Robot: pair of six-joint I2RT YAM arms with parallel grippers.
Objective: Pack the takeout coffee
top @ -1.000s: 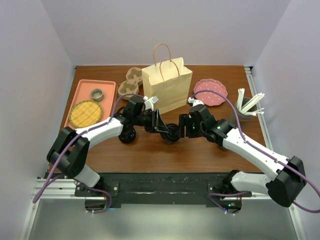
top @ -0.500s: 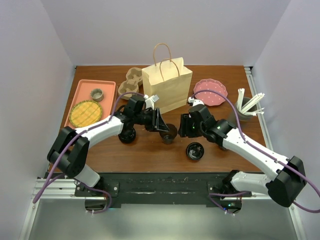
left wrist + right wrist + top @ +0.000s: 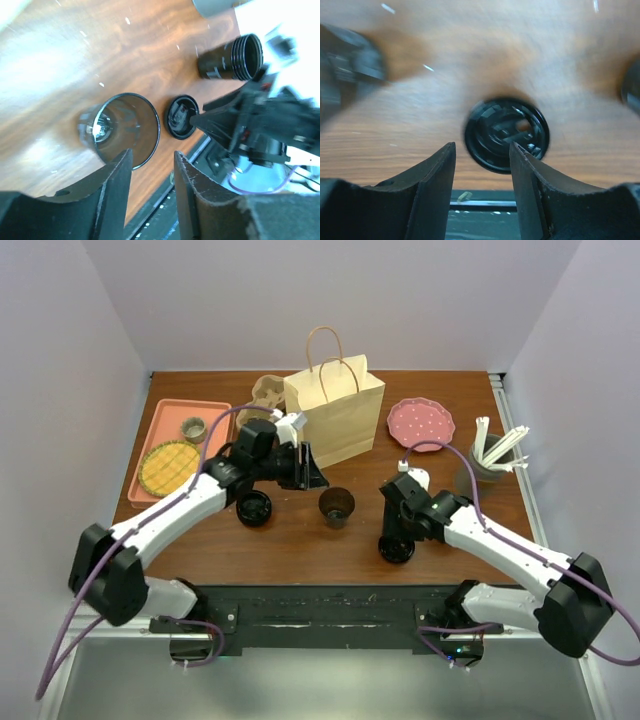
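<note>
A black coffee cup (image 3: 337,505) stands lidless on the table's middle; the left wrist view shows its open mouth (image 3: 122,127). Its black lid (image 3: 396,546) lies flat on the table to the right, also in the left wrist view (image 3: 181,116) and the right wrist view (image 3: 507,134). A second black lid lies on the table left of it. My left gripper (image 3: 308,472) is open and empty, up-left of the open cup (image 3: 152,160). My right gripper (image 3: 395,530) is open and empty just over the lid (image 3: 482,150).
A tan paper bag (image 3: 335,410) stands open at the back centre, with the pulp cup carrier (image 3: 267,395) to its left. An orange tray (image 3: 170,415) sits at the left, a pink plate (image 3: 420,423) and a grey utensil holder (image 3: 490,462) at the right.
Both grippers were at the middle cup. The lid came off and dropped onto the table at the right. My left gripper pulled back up-left; my right gripper moved down over the lid.
</note>
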